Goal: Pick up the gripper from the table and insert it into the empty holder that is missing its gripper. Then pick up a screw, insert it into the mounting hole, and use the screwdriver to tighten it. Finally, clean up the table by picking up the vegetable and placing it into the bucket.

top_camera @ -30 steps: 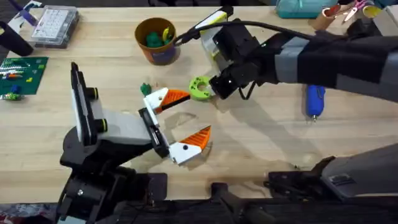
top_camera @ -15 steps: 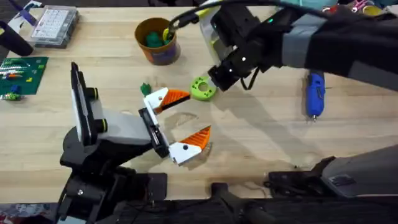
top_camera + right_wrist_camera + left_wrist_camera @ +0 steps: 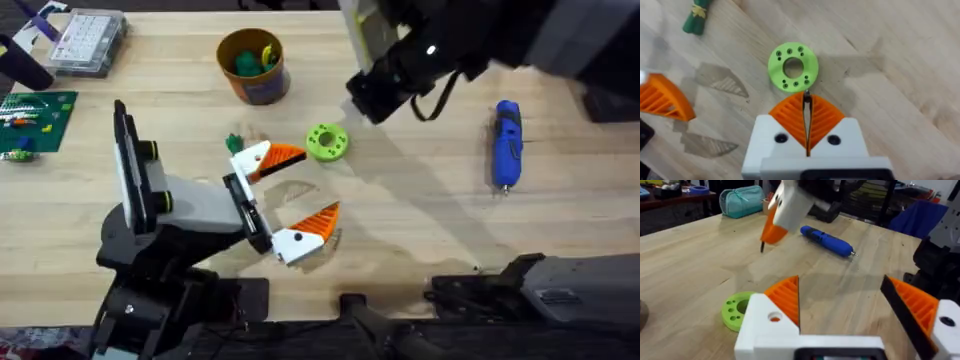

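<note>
While our right gripper (image 3: 807,131) hangs above the green screw disc (image 3: 793,67), its orange pads are pressed together on a thin dark screw (image 3: 807,102) whose tip pokes out just past them, pointing at the disc's rim. In the left wrist view that gripper shows raised clear of the table, the dark pin hanging from its orange tip. Our left gripper (image 3: 292,198) is held still above the table with its fingers spread wide and nothing between them; both white-and-orange fingers sit on the black holder (image 3: 246,212), so we judge the finger already mounted and the screw step in hand.

The screwdriver (image 3: 506,143) lies on the wood to the right, well apart from both grippers. The bucket (image 3: 251,67) stands at the far side with green and yellow items inside, and a small green vegetable (image 3: 234,142) lies just beside the far finger of our left gripper.

Our grip on the screw looks slight: a pinch on so thin a shaft could let it tilt or slip as we carry it. If it leans, we would miss the mounting hole (image 3: 774,317) and it could roll off across the table. We cannot tell how much of the shaft the pads hold.
</note>
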`<action>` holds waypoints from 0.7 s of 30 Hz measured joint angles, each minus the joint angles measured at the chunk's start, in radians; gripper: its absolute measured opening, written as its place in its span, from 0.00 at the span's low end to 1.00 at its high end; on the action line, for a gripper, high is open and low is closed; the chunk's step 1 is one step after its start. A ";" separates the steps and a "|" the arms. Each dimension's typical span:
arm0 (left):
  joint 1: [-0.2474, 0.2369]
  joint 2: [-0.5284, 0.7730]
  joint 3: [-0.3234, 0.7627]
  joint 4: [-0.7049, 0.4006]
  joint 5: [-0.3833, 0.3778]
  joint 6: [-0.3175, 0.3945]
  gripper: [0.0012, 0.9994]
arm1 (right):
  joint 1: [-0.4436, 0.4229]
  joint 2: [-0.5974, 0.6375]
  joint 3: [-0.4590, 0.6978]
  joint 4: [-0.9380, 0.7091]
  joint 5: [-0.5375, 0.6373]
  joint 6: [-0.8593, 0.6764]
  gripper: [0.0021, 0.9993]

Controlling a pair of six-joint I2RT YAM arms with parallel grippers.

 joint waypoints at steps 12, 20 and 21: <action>0.000 0.000 0.000 0.000 0.000 0.000 0.99 | 0.091 -0.023 0.284 -0.233 -0.004 -0.016 0.00; 0.000 0.000 0.000 0.000 0.000 0.000 0.99 | 0.224 -0.023 0.417 -0.336 -0.057 -0.019 0.00; 0.000 0.000 0.000 0.000 0.000 0.000 0.99 | 0.234 -0.023 0.421 -0.336 -0.075 -0.018 0.00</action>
